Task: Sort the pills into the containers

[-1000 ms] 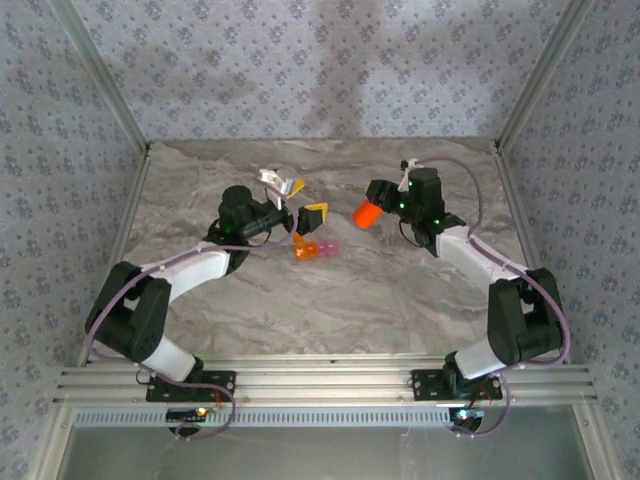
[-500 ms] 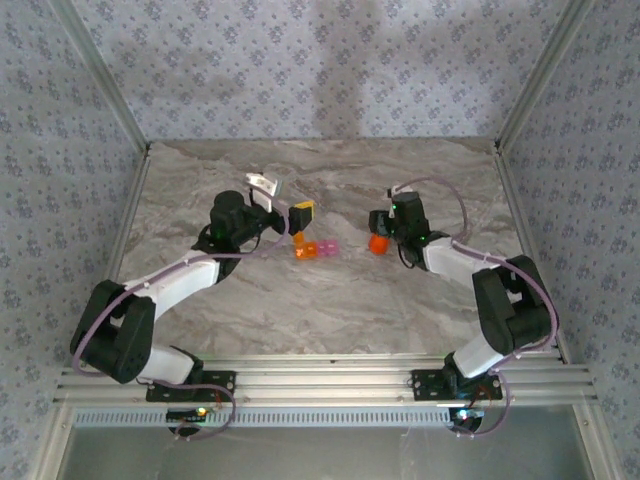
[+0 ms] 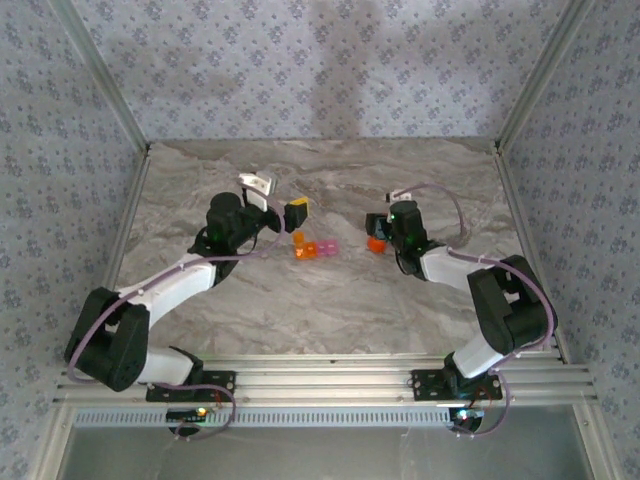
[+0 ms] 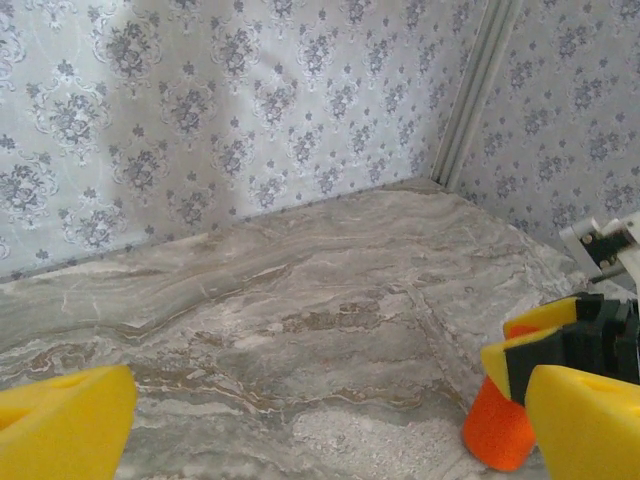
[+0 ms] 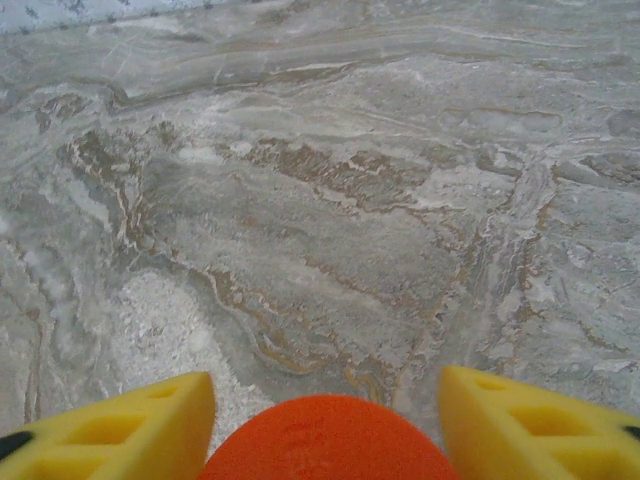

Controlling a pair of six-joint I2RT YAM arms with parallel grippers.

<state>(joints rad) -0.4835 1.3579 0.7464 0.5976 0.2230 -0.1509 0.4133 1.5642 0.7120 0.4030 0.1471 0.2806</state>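
The containers, three tiny orange cubes point(image 3: 301, 249) joined to two pink cubes point(image 3: 325, 247), sit mid-table. Just behind and left of them hovers my left gripper point(image 3: 279, 203) point(image 4: 330, 400), open wide with nothing between its yellow fingers point(image 4: 62, 422). An orange capped bottle point(image 3: 377, 243) point(image 4: 498, 432) stands upright on the table to the right. My right gripper point(image 3: 378, 233) point(image 5: 328, 385) straddles its round cap point(image 5: 330, 442), open, with a gap showing beside the right pad point(image 5: 540, 430). The pills are hidden.
The marble tabletop point(image 3: 330, 310) is bounded by patterned walls and metal corner posts point(image 3: 530, 80). Bare marble stretches ahead of both grippers. My right gripper's yellow pads point(image 4: 545, 318) and white mount point(image 4: 605, 245) sit close to the left gripper's right finger.
My right gripper came down and set the orange bottle on the table, then its jaws spread. My left gripper swung slightly back and left, away from the containers.
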